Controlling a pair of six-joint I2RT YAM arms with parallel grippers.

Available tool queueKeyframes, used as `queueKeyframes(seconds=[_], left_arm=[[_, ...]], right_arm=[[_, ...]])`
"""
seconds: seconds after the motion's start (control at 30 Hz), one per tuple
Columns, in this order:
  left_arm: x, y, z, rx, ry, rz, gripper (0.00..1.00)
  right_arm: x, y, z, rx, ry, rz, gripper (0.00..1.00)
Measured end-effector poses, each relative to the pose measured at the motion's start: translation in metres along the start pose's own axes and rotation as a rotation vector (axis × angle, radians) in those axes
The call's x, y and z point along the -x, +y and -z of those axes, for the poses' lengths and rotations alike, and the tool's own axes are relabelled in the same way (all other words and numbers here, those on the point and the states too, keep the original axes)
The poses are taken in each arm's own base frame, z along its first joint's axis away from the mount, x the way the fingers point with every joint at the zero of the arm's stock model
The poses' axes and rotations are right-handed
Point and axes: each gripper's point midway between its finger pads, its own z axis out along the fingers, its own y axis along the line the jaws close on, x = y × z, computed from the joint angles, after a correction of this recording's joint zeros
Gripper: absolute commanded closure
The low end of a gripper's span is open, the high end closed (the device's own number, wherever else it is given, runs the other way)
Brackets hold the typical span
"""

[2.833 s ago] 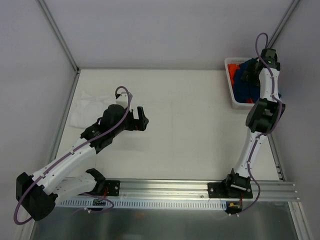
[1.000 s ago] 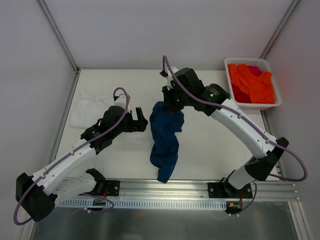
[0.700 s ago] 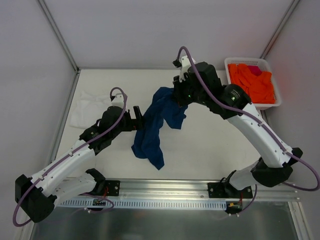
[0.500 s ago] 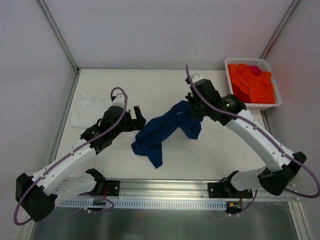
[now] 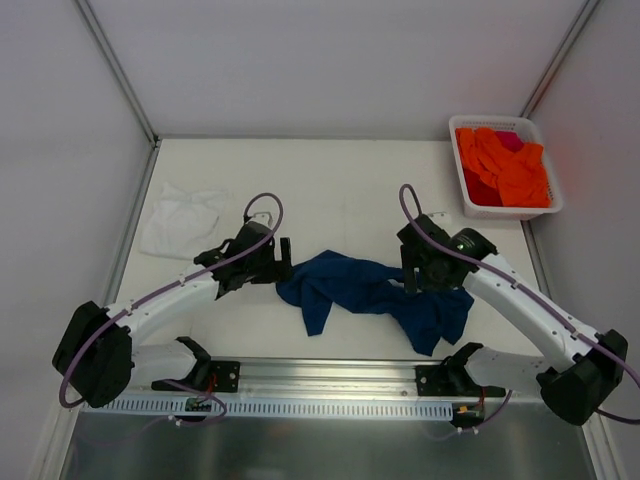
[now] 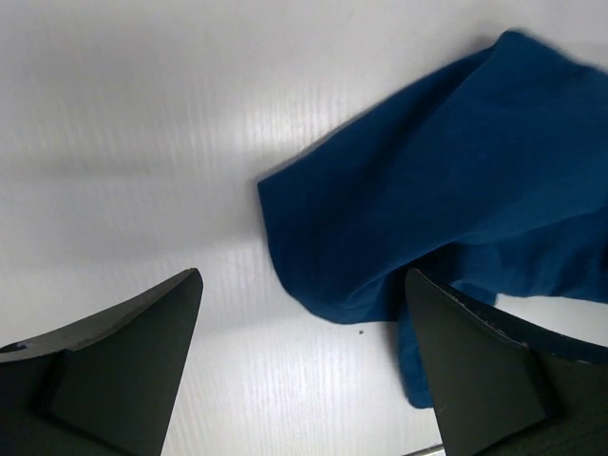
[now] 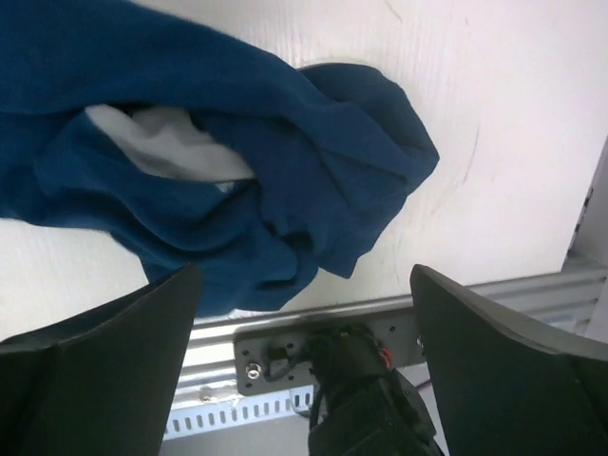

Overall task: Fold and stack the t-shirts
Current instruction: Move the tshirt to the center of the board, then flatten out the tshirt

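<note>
The navy blue t-shirt (image 5: pixel 370 292) lies crumpled in a long heap across the near middle of the table. The white t-shirt (image 5: pixel 180 220) lies folded flat at the far left. My left gripper (image 5: pixel 283 260) stands open at the navy shirt's left end; in the left wrist view the shirt's edge (image 6: pixel 380 218) lies just ahead of the gripper (image 6: pixel 302 285), with nothing between its fingers. My right gripper (image 5: pixel 418 278) hovers open over the shirt's right part. The right wrist view has that gripper (image 7: pixel 304 275) above the bunched cloth (image 7: pixel 285 171), and a pale patch (image 7: pixel 171 142) shows among the folds.
A white basket (image 5: pixel 508 211) full of orange and pink clothes stands at the back right corner. The metal rail (image 5: pixel 330 375) with both arm bases runs along the near edge, close to the navy shirt's right end. Grey walls close in the left and the back.
My right gripper opened and let go of the navy shirt, which dropped from hanging to lying on the table. The right arm swung right and nearer. My left arm lowered at the shirt's left end.
</note>
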Motion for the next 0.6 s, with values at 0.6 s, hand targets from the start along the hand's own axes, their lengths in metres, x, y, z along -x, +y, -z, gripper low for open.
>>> queueKeyframes(seconds=[0.6], left_arm=[[-0.045, 0.010, -0.040, -0.006, 0.077, 0.063, 0.39]], right_arm=[[-0.020, -0.006, 0.004, 0.067, -0.084, -0.097, 0.01]])
